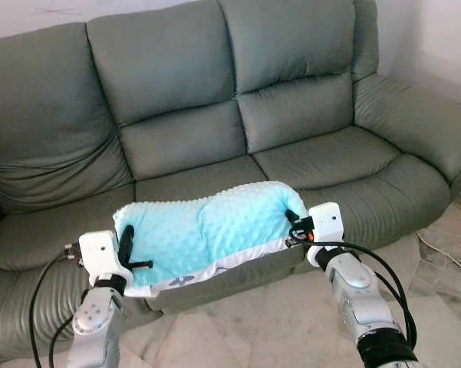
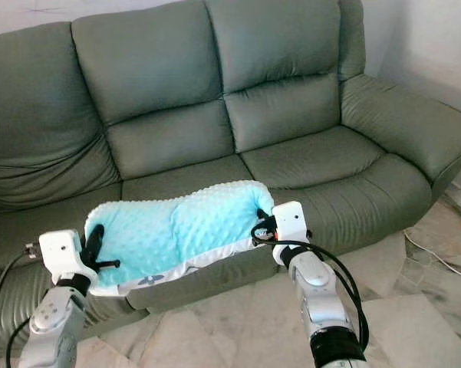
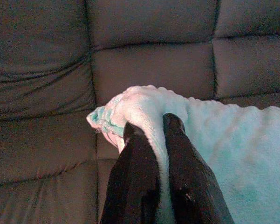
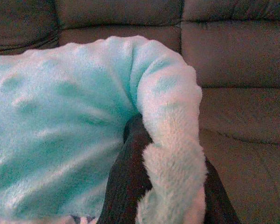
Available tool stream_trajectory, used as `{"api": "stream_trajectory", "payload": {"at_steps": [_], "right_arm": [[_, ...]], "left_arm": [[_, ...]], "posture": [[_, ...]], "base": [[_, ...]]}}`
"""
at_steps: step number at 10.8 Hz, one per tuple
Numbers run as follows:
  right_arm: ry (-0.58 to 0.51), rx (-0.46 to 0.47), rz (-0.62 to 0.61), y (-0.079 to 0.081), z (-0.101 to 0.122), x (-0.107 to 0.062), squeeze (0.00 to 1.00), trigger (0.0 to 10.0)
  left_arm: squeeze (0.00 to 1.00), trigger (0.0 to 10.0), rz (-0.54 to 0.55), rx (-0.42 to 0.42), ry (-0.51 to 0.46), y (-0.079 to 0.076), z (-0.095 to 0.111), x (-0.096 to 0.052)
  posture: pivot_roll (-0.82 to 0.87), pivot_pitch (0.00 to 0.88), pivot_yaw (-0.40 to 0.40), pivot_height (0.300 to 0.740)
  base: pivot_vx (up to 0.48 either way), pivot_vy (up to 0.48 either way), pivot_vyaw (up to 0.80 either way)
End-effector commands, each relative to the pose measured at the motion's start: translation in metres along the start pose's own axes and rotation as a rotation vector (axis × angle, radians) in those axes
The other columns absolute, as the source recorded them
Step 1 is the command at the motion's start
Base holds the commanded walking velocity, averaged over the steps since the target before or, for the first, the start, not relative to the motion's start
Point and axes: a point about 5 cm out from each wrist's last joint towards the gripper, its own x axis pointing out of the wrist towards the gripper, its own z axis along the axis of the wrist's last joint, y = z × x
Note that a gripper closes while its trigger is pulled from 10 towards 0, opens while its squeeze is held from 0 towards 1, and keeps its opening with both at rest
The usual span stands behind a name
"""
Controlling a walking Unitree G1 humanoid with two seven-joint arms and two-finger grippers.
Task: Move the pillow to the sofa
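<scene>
here the left gripper [image 3: 153, 135] is pinched tight on one end of the pillow [image 1: 203, 230], its two black fingers [image 3: 135, 182] nearly together with a fold of pale fleece squeezed up between them. the right gripper [image 4: 170, 154] clamps the opposite end the same way: a thick roll of the dotted turquoise fabric sits between its fingers [image 4: 128, 177], which close in on it from both sides.

between the two claws the pillow hangs stretched out lengthwise, turquoise dotted side up, with a white edge and a patterned underside showing along the near border. it is held in the air just over the front edge of the sofa [image 1: 176, 84], above the middle seat cushion, and its end at the right gripper reaches toward the seam with the next cushion. i cannot tell whether its underside touches the cushion.

the sofa is grey-green, three seats wide, with padded backs and a plump armrest [image 1: 414, 123] on the robot's right. in front of it lies a pale marbled floor [image 1: 291, 322], where a thin white cable [image 1: 445, 257] trails near the sofa's right end.
</scene>
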Motion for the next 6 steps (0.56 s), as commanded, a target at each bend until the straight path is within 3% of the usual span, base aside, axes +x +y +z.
{"api": "stream_trajectory", "payload": {"at_steps": [1,6], "right_arm": [[-0.025,-0.004,0.018,0.0057,0.0078,0.0030,0.00,10.0],[-0.012,0.007,0.036,0.0110,0.0080,0.0035,0.00,10.0]], "left_arm": [[0.00,10.0,0.006,-0.003,0.000,-0.0009,0.0019,-0.0014],[0.00,10.0,0.012,-0.032,0.028,-0.0021,-0.0008,-0.0032]], "posture": [[-0.25,0.046,0.096,0.740],[-0.25,0.045,0.098,0.740]], "base": [[0.000,0.000,0.00],[0.000,-0.361,0.00]]}}
